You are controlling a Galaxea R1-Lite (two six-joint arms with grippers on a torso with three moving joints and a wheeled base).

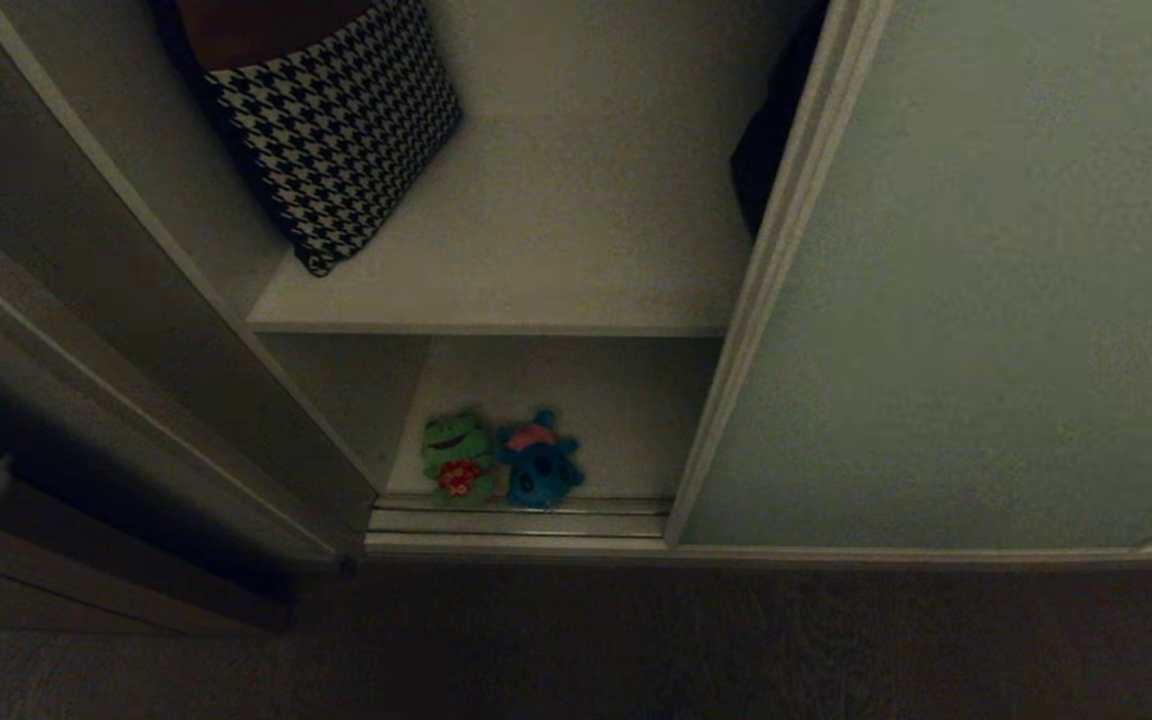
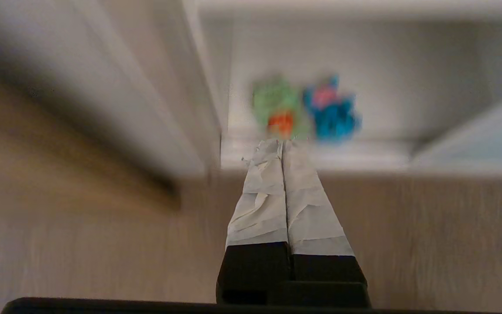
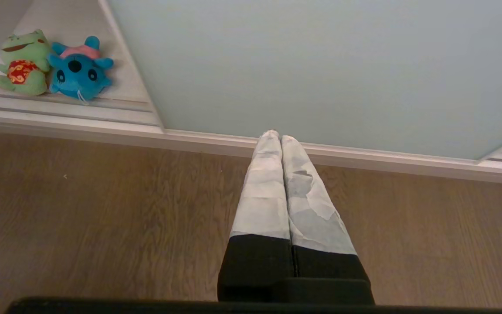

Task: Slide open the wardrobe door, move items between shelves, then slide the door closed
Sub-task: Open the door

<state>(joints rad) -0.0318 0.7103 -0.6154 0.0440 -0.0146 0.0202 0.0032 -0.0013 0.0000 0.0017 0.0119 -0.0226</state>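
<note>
At the wardrobe opening: door standing slid to the right, left bay exposed, but opening step not yet done. Frog and blue toy sitting side by side, touching, at the front edge of the bottom shelf, just behind the track. Upper shelf carrying only the cushion at its left rear, plus a dark thing half hidden behind the door frame, not identifiable.

Judging progress: still early. Remaining: sliding the door further right, lifting both toys from the bottom shelf to the upper shelf, assuming that direction, then sliding the door back to close. Nothing gripped at the moment.

Left gripper: taped fingers pressed together, empty, pointing over the floor toward the frog, short of the track, not touching anything. Left wrist view smearing, so exact gap to the toys not readable. Needing to spread the fingers before any grab.

Right gripper: fingers together, empty, parked low, aiming at the door's bottom rail, well apart from the toys.

Only the left gripper's fingers showing in the head view, at the far left edge.

Writing and labels: none readable. Frog wearing a red patch with a yellow pattern, no legible characters. Small white tag or thread hanging under the blue toy, too small to read. No brand marks on door, shelves or cushion.
</note>
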